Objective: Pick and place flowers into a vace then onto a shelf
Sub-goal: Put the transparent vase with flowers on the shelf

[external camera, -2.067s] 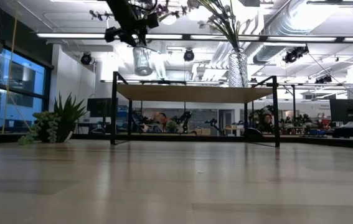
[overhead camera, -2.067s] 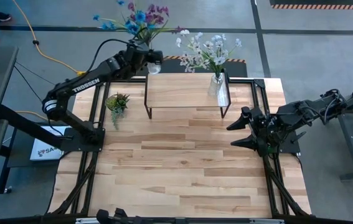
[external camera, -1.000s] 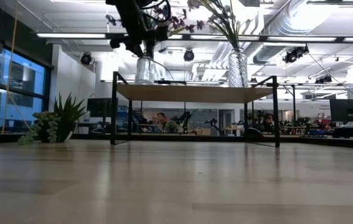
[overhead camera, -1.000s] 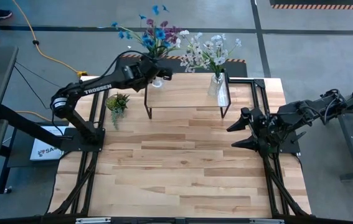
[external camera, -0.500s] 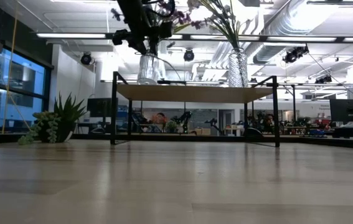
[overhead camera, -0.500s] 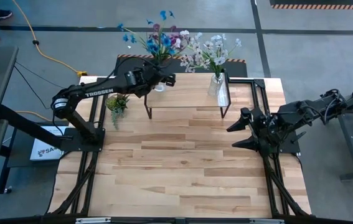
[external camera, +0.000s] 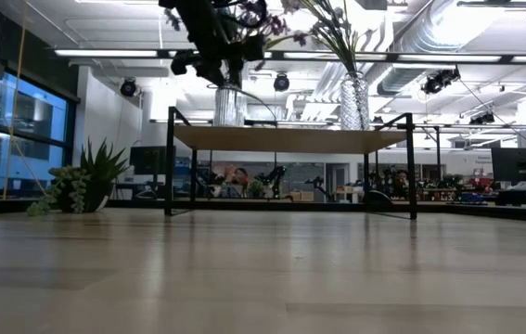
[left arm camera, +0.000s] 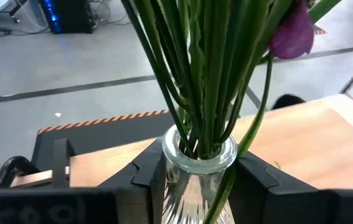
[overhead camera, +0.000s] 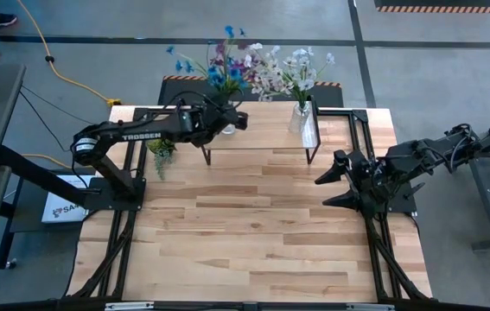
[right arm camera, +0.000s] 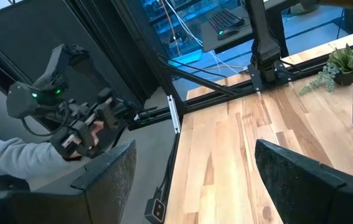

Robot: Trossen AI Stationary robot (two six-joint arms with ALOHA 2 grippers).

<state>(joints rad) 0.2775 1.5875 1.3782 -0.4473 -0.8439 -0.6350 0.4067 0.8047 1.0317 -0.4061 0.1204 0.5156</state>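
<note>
A clear ribbed glass vase [left arm camera: 199,163] holds flowers [overhead camera: 220,65] with purple and blue blossoms on green stems [left arm camera: 201,74]. My left gripper [overhead camera: 231,121] is shut on it over the left end of the shelf [overhead camera: 262,131]. In the low view the vase [external camera: 229,104] has its base close to the shelf top [external camera: 290,137]; whether they touch I cannot tell. A second vase [overhead camera: 300,117] with white and pale pink flowers stands by its base on the shelf's right end. My right gripper [overhead camera: 331,185] waits open at the table's right side, holding nothing. My left gripper pinches the vase's neck [left arm camera: 175,167], just under the rim, between its two fingers [left arm camera: 146,179], one on each side. The fingers come from the table's left, slanting a little downward. The vase stays upright with the stems rising straight out of it.
A small green potted plant [overhead camera: 162,142] stands on the table left of the shelf, under my left arm. The wide wooden tabletop [overhead camera: 253,233] lies bare in front of the shelf. In the right wrist view, a person's hand [right arm camera: 86,134] holds a controller beyond the table.
My left gripper has carried the vase with its flowers from beyond the table's far edge toward the near edge and a little down, ending over the shelf's left end. The vase has stayed upright in the hold.
</note>
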